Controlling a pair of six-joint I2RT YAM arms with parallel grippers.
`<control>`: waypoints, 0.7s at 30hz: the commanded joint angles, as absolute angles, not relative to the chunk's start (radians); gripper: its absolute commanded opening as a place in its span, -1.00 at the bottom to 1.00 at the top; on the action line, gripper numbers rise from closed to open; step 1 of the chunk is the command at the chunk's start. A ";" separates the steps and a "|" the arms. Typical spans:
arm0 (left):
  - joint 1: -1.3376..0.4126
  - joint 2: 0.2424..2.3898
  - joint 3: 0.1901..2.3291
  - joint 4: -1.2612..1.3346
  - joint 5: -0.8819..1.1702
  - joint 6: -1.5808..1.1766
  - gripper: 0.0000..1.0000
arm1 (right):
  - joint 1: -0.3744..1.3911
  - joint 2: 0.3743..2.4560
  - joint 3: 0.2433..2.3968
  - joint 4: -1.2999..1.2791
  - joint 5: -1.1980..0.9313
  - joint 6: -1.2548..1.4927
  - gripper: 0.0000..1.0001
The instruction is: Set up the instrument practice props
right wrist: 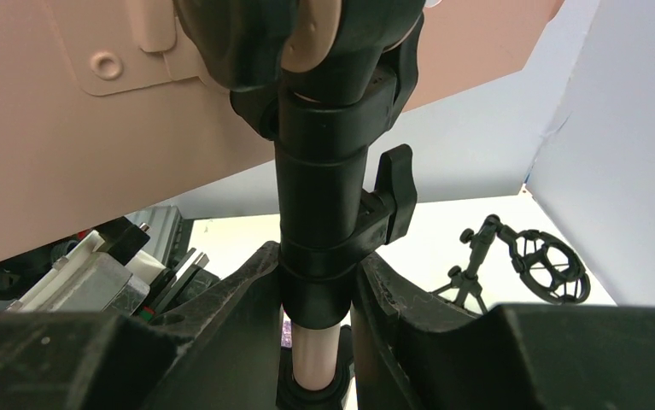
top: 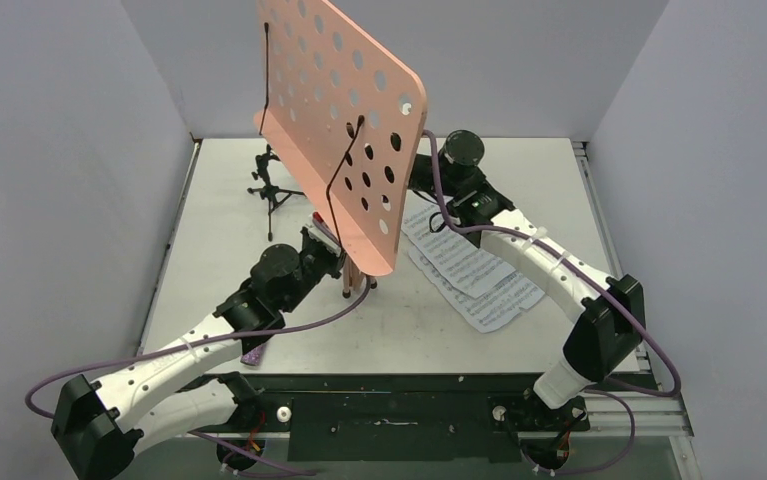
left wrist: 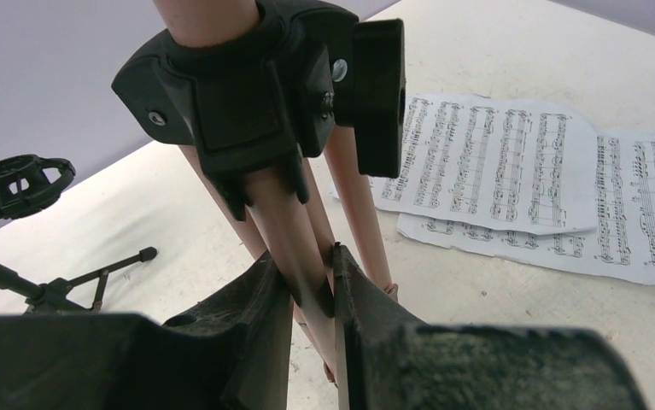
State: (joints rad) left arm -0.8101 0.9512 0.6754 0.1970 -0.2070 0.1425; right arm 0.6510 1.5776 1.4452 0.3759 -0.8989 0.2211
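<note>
Pink music stand point(top: 304, 160): leg point(left wrist: 294, 248) tight in left gripper point(left wrist: 311, 273), black collar point(right wrist: 324, 171) tight in right gripper point(right wrist: 317, 282)

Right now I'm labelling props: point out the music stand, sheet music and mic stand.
music stand point(top: 304, 140), top view, perforated desk
sheet music point(left wrist: 477, 162), left wrist view, upper page
mic stand point(right wrist: 565, 295), right wrist view, ring mount rim

Bright, even diffuse light with faint soft shadows; the near fingers point(left wrist: 247, 342) look slightly blurred in wrist views
</note>
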 commanded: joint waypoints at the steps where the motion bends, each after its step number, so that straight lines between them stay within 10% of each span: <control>1: -0.820 0.941 0.675 0.127 -0.178 0.190 -1.00 | 0.644 1.530 1.625 0.724 -0.790 0.186 -0.89; 21: -0.820 0.899 0.672 0.026 -0.271 0.190 -1.00 | 0.652 1.552 1.708 0.771 -0.804 0.217 -0.89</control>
